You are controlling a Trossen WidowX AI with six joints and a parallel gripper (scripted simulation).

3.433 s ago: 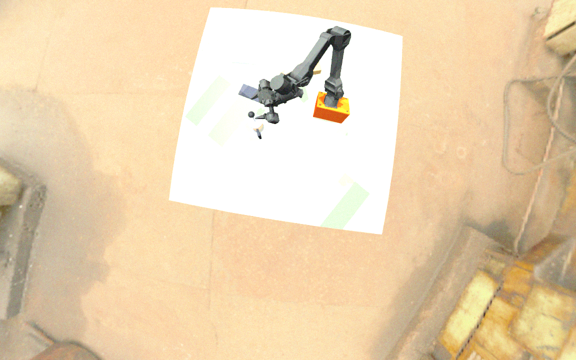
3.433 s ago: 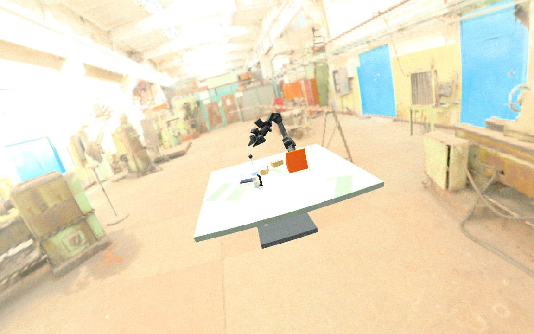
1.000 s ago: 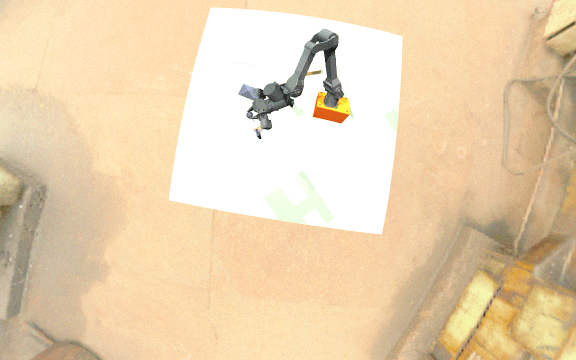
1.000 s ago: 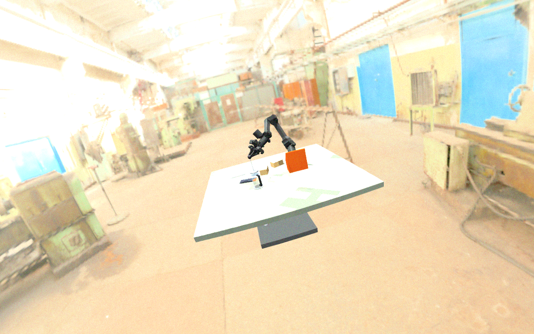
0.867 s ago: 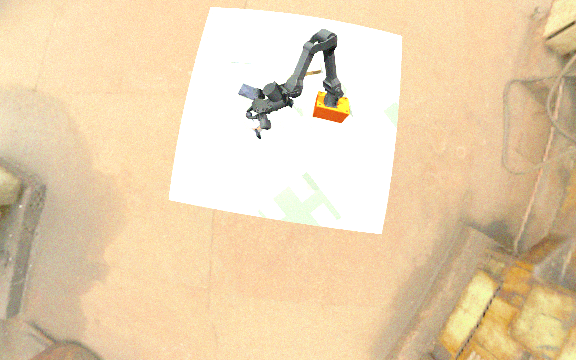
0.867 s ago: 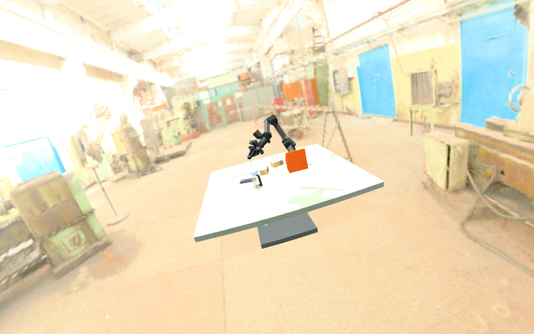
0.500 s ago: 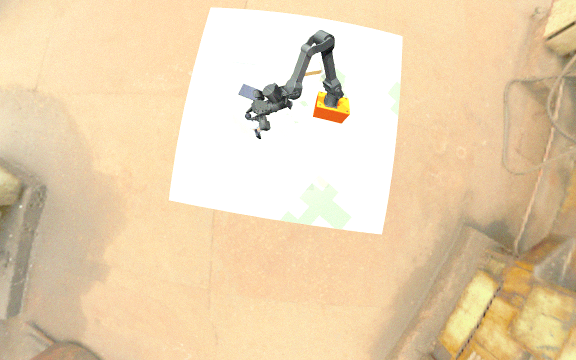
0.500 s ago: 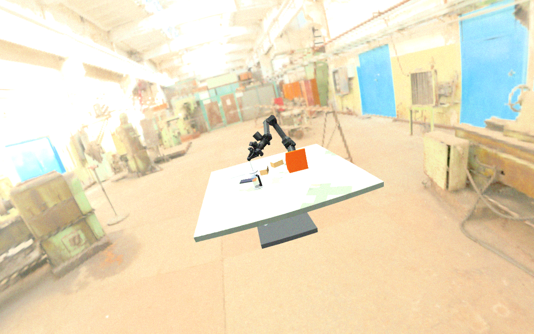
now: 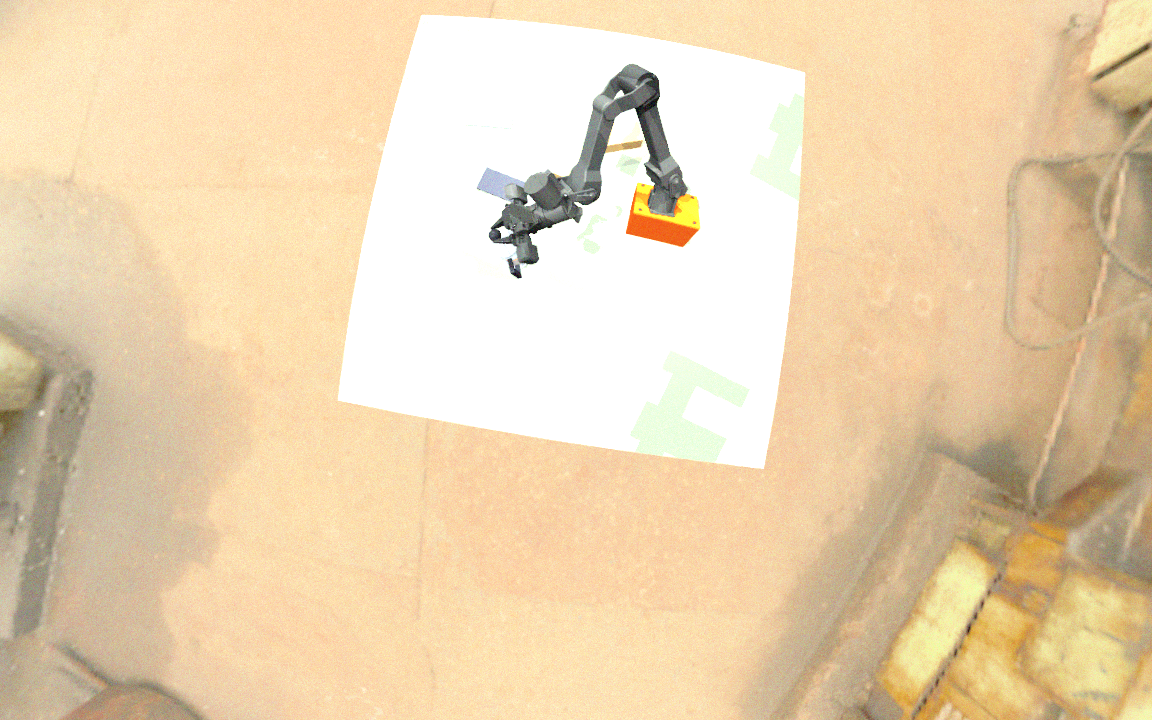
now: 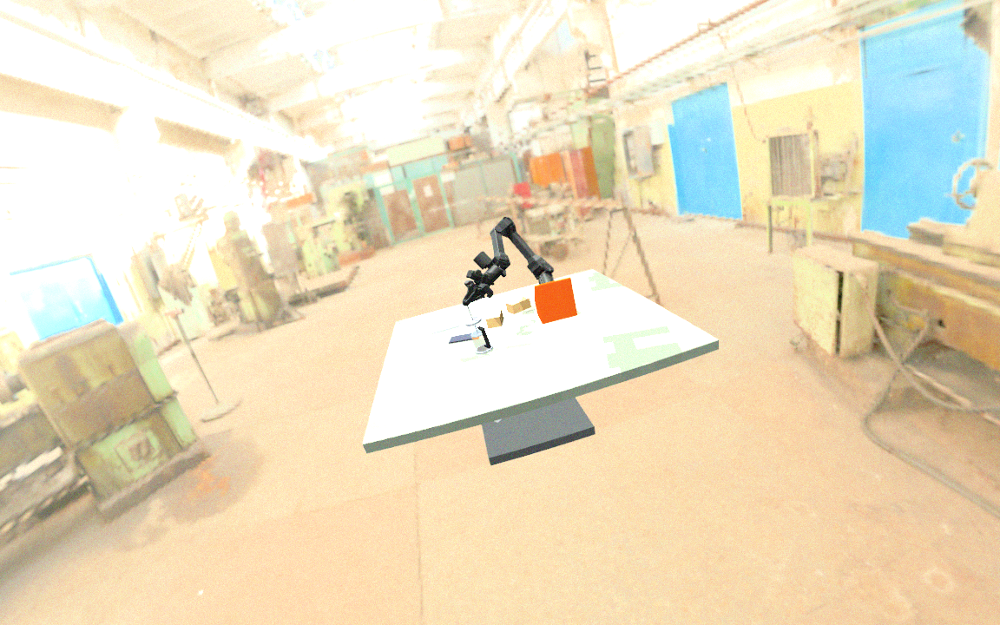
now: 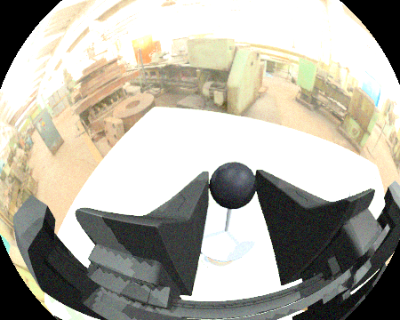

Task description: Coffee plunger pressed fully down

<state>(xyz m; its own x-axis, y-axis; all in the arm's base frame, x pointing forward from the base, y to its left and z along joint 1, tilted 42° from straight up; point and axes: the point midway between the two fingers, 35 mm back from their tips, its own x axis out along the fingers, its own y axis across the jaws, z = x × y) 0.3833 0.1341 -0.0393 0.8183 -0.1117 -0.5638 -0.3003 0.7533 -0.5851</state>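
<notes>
A bright factory hall with blue doors, yellow walls and old green machines is seen around a white square worktop (image 10: 566,365) on a dark pedestal, faint green patches shifting across its surface. Going from left to right in the exterior view, a flat blue-grey rectangular sheet (image 10: 458,338) is laid on the worktop, and just beside it a clear glass coffee press with a black handle (image 10: 482,342) is stood upright. A thin metal rod is raised from the press, and at its top a dark round plunger knob (image 11: 232,184) is found. The knob is gripped by the dark grey tool (image 11: 232,185): in the wrist view it is pressed between the two wedge-shaped fingers, one at either side, with the rod and the glass rim of the press seen below it. The tool is held above the press, pointing downward. Further right, two small tan wooden blocks (image 10: 517,305) are set near each other on the worktop. Beyond them the bright orange box-shaped base (image 10: 555,300) is placed, and from it the grey jointed arm (image 9: 616,116) is bent up and back over toward the press. In the top view the press is largely hidden beneath the tool.
</notes>
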